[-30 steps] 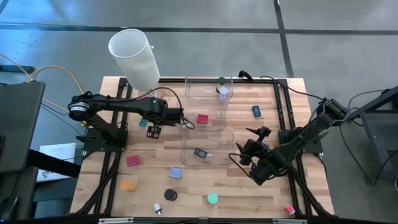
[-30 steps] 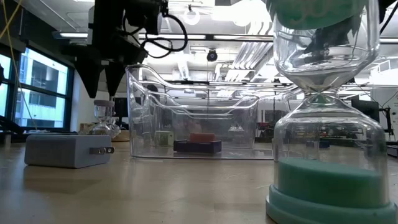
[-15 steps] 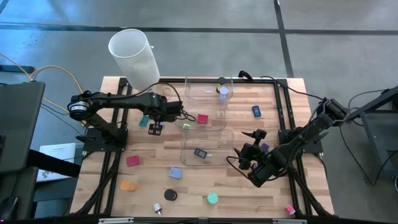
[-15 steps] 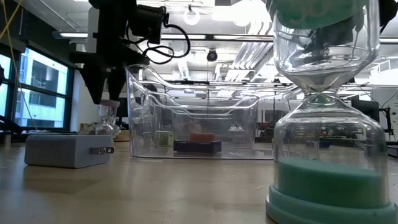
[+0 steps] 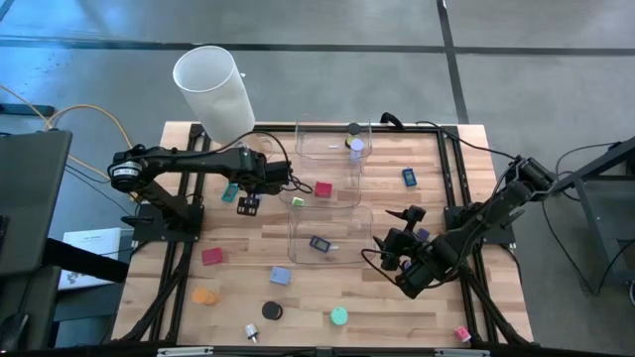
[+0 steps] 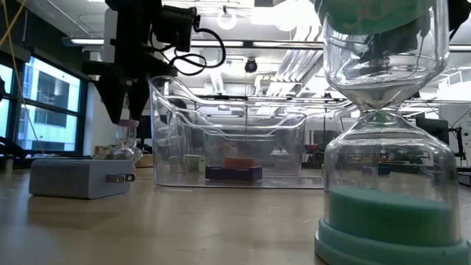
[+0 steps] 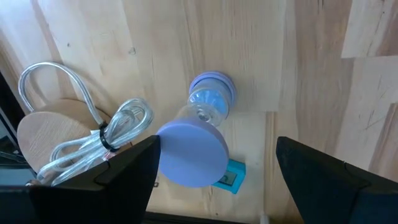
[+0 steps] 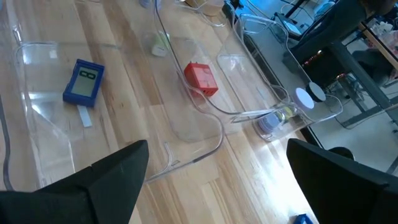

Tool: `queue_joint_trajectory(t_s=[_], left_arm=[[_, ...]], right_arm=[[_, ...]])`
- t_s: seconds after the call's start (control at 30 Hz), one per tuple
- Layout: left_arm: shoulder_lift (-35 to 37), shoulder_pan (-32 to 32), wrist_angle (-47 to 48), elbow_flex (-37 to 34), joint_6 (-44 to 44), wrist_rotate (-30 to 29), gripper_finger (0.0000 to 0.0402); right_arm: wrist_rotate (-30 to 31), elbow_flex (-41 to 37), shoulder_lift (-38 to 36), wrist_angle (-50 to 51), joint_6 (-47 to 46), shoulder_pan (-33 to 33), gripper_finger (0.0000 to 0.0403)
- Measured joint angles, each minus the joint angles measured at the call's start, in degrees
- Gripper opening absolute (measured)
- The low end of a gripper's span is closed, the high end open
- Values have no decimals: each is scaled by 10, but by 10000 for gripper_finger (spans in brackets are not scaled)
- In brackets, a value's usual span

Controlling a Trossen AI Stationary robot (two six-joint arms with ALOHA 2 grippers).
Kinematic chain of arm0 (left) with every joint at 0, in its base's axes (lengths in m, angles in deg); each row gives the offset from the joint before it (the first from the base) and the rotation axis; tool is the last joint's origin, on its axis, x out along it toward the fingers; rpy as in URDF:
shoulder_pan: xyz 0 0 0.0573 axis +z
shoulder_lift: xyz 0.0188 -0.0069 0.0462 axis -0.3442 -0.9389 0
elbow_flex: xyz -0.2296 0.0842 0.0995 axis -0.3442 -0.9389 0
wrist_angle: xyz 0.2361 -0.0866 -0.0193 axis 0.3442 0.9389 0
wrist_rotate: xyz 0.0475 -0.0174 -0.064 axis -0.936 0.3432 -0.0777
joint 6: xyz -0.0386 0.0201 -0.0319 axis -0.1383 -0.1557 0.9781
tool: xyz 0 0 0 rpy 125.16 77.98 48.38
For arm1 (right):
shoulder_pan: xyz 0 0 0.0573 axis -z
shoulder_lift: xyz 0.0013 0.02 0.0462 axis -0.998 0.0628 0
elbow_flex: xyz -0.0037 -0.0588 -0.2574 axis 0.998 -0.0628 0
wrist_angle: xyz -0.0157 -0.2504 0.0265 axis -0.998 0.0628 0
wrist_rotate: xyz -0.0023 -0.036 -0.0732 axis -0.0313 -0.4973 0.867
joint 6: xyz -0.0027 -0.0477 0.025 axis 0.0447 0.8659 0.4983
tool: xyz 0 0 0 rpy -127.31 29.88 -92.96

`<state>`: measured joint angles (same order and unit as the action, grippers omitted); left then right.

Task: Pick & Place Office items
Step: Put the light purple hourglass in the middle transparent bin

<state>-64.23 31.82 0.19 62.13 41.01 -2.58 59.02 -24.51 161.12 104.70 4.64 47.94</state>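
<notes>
- Currently the left gripper (image 5: pixel 248 205) hangs above the surface just left of the middle bin, jaws apart, nothing between them.
- Left wrist view looks straight down on a lavender sand timer (image 7: pixel 198 137) standing upright, framed between the two fingers; a coiled cable (image 7: pixel 93 140) lies beside it.
- Step in hand, by my reading: lining up for a pick on the timer.
- Next move calls for a straight descent with jaws astride the timer's narrow waist, then closing.
- Right gripper (image 5: pixel 397 253) waits beside the lower bin (image 5: pixel 298 243), jaws wide apart, empty.
- Other items are scattered: red block (image 5: pixel 212 257), orange disc (image 5: pixel 204 296), teal disc (image 5: pixel 339 316). Few are binned, so the task is early.
</notes>
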Motion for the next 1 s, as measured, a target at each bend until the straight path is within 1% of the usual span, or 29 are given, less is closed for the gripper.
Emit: queue_joint_trajectory(t_s=[0.37,0.53,0.7,1.0], left_arm=[[0,0,0,0,0,-5,313],[0,-2,0,0,-4,-26,313],[0,-3,-2,0,-9,-28,312],[1,21,-21,0,-24,-26,311]], right_arm=[[0,0,0,0,0,0,372],[0,0,0,0,0,0,372],[0,0,0,0,0,0,372],[3,0,0,0,0,0,372]])
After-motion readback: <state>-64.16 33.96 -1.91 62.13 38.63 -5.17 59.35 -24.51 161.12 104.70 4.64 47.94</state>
